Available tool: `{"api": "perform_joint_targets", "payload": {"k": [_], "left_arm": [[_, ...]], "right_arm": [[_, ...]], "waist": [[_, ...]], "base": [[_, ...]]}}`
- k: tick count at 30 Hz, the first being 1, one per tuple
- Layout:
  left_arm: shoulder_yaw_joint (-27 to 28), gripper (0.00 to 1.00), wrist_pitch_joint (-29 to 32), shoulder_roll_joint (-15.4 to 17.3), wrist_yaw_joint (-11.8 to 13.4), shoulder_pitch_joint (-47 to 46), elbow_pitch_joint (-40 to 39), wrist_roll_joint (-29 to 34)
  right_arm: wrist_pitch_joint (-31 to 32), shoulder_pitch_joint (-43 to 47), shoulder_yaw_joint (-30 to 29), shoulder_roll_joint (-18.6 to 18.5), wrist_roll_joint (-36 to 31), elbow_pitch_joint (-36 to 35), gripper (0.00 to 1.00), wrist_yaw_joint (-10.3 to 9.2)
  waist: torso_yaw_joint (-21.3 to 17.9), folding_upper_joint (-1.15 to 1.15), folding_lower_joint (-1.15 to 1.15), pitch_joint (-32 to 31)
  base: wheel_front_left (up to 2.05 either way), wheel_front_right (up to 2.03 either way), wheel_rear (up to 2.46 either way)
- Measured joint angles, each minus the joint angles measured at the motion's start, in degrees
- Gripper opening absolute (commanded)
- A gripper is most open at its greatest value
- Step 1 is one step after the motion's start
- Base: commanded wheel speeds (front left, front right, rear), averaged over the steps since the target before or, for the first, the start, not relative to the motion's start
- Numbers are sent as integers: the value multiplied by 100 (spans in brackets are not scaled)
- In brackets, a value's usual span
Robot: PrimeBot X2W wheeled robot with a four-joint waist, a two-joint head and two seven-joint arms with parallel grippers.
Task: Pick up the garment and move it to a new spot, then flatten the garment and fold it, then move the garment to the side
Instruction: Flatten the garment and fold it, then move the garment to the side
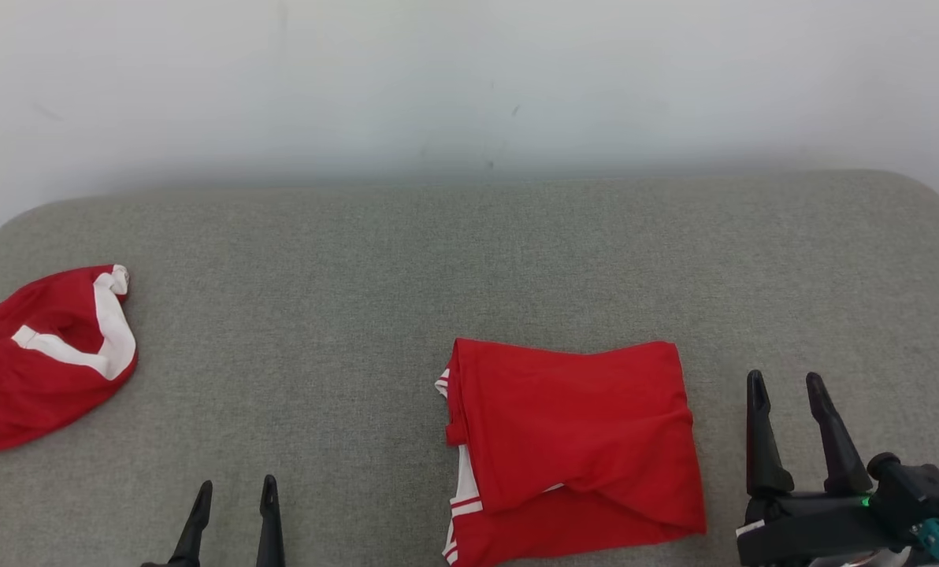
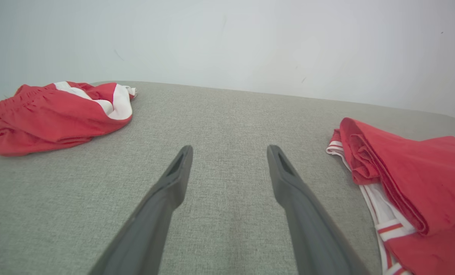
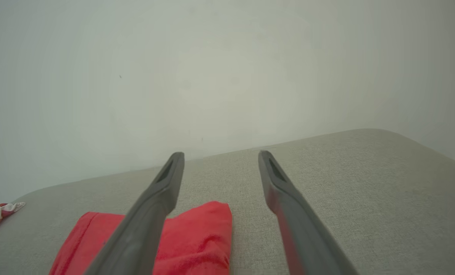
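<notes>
Down at the front, closest to the robot, the left gripper (image 1: 236,482) sits low over the grey woven cloth surface (image 1: 359,260). Its two long dark fingers stand wide apart, and nothing is between them. Bare grey cloth lies under them.

Over on the other side, the right gripper (image 1: 785,378) is near the front too. Its fingers are also spread wide, and it holds nothing. A little green light glows on its dark body. In the head view it sits just beside the right edge of the folded clothes, with a small gap, not touching.

Between the two grippers, but much closer to the right one, lies the folded red cloth garment with white stripes (image 1: 572,441). It is folded into a chunky, almost square shape. A red layer is on top, and white stripy trim peeks out along its left side. It lies flat on the grey surface.

Farther back and way over to the left sits a crumpled red and white garment (image 1: 44,358). It is a loose heap by the left edge, well apart from the folded one. A wide white band curves across it.

Behind all that, the grey surface ends in rounded corners, and a plain white wall (image 1: 469,79) with a few tiny dark marks stands at the back.
</notes>
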Motion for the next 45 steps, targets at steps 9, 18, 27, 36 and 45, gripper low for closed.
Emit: {"api": "perform_joint_targets", "payload": {"k": [9,18,27,36,45], "left_arm": [[2,100,0,0,275,75,-187,181],[-78,100,0,0,298,146,-222,486],[-153,100,0,0,299,183,-155,667],[-177,100,0,0,309,208,-87,712],[-170,100,0,0,346,222,-40,693]], "right_arm": [[0,383,124,110,-238,11,100,0],[0,548,335,158,-506,114,100,0],[0,567,446,193,-626,218,100,0],[0,569,494,221,-659,242,100,0],[0,571,480,232,-665,258,100,0]], "waist": [[-148,0,0,-59],[-138,0,0,-132],[-118,0,0,-158],[-113,0,0,-181],[-106,0,0,-177]], "base": [[0,0,0],[0,0,0],[0,0,0],[0,0,0],[0,0,0]]}}
